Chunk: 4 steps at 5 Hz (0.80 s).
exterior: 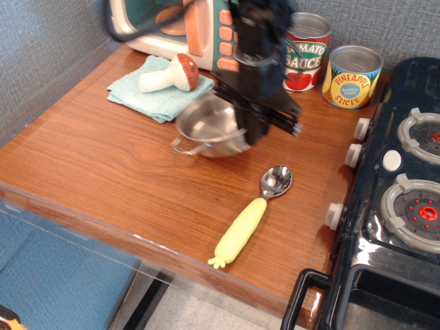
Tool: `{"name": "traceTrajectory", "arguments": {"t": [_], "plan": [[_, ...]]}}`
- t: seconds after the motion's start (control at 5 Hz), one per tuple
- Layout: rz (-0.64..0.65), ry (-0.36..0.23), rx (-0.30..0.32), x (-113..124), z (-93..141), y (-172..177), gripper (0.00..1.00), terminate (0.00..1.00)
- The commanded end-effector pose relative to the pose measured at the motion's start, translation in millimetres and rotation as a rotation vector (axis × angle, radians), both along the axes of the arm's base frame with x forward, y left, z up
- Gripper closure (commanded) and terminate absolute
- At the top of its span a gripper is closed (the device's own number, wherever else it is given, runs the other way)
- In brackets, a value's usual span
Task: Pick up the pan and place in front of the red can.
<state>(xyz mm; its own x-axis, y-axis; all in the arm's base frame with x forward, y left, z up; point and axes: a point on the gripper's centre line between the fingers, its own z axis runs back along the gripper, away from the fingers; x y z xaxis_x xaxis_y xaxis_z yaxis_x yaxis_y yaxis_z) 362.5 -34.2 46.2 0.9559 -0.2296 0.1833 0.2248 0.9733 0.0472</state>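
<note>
My black gripper (258, 124) grips the right rim of the small shiny round steel pan (210, 126), I think above the worktop (103, 172). The red tomato sauce can (304, 51) stands close behind; I could knock it over.

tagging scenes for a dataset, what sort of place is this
Likely a toy kitchen play set on a wooden counter: a pastel toy microwave, a black toy stove with knobs, and pretend food cans.
</note>
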Motion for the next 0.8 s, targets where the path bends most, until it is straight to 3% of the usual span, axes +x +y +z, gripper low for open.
{"name": "traceTrajectory", "arguments": {"t": [0.0,0.2,0.6], "plan": [[-0.008,-0.017,0.04,36,-9,-15,1.0,0.0],[0.005,0.003,0.072,37,-9,-12,0.0,0.0],[0.017,0.004,0.029,36,45,3,0.0,0.0]]}}
